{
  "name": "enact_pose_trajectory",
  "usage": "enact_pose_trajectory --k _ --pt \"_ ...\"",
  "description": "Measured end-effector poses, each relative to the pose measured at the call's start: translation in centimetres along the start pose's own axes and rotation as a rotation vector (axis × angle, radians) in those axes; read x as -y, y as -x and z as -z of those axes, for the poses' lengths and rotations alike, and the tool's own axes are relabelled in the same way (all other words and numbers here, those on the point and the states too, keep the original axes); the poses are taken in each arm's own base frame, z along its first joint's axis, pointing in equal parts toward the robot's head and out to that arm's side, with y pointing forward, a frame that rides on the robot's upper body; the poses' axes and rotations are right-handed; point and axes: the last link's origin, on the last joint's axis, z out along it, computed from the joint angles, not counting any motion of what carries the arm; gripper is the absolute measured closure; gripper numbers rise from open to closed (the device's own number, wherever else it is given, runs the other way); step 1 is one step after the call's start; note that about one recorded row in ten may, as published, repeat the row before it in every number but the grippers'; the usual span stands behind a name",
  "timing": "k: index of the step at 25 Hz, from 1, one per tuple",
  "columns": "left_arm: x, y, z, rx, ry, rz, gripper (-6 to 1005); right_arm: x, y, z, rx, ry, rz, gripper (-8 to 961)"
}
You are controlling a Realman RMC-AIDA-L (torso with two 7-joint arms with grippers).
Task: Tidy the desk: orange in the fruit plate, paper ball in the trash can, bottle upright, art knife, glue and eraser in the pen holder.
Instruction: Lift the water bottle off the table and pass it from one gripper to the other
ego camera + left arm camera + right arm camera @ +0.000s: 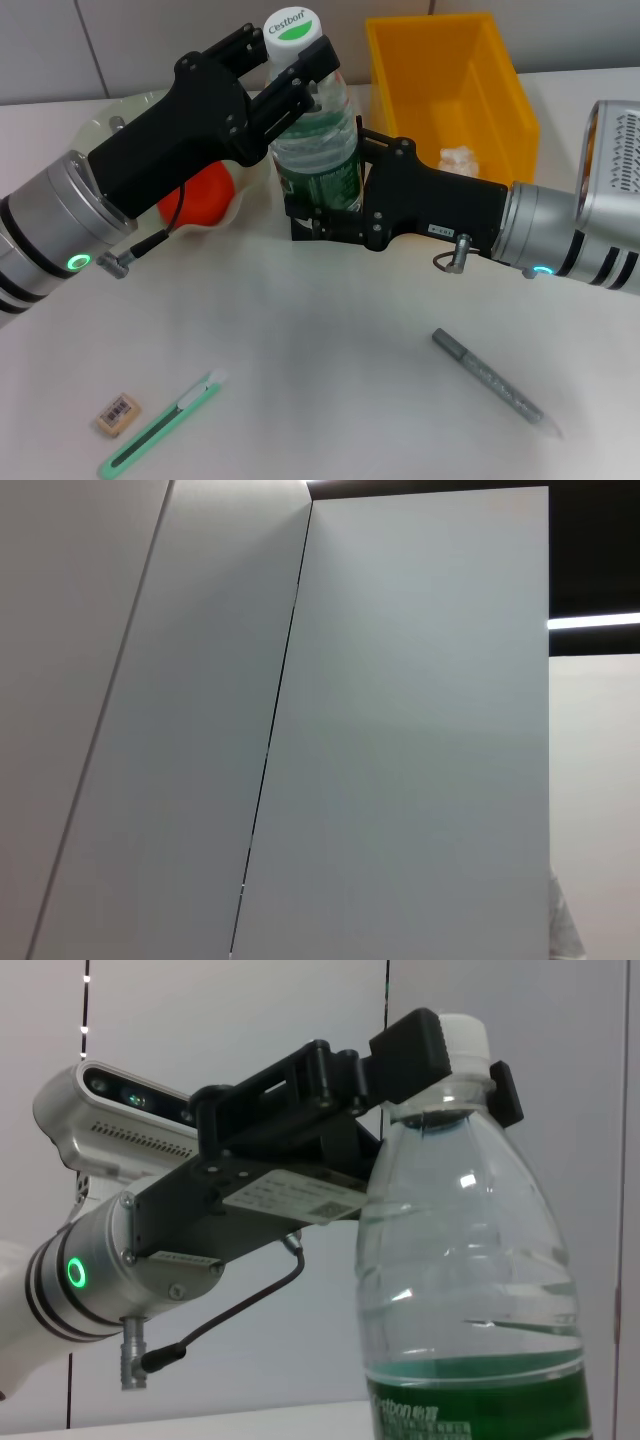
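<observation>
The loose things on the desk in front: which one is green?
The art knife, a long mint-green cutter. The eraser beside it is tan; the glue pen farther right is grey.

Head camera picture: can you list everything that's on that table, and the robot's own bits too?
Water bottle: one, clear, green label, white cap, upright, centre back.
Orange: one, orange, on the plate, partly hidden by the left arm.
Fruit plate: one, pale, back left.
Bin: one, yellow, back right.
Paper ball: one, white, inside the bin.
Art knife: one, green, front left.
Eraser: one, tan, beside the knife.
Pen-like stick: one, grey, front right.
Left gripper: black, at the bottle's neck.
Right gripper: black, around the bottle's lower body.
</observation>
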Motion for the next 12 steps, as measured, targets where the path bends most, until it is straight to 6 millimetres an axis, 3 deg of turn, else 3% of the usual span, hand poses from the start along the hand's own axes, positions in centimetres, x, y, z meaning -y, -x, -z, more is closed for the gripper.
enact_pose_trajectory --k 12 --pt "0.08 -0.27 -0.17 -0.013 0.000 -0.006 528 -0.19 -0.52 -0.21 -0.034 0.007 -0.009 183"
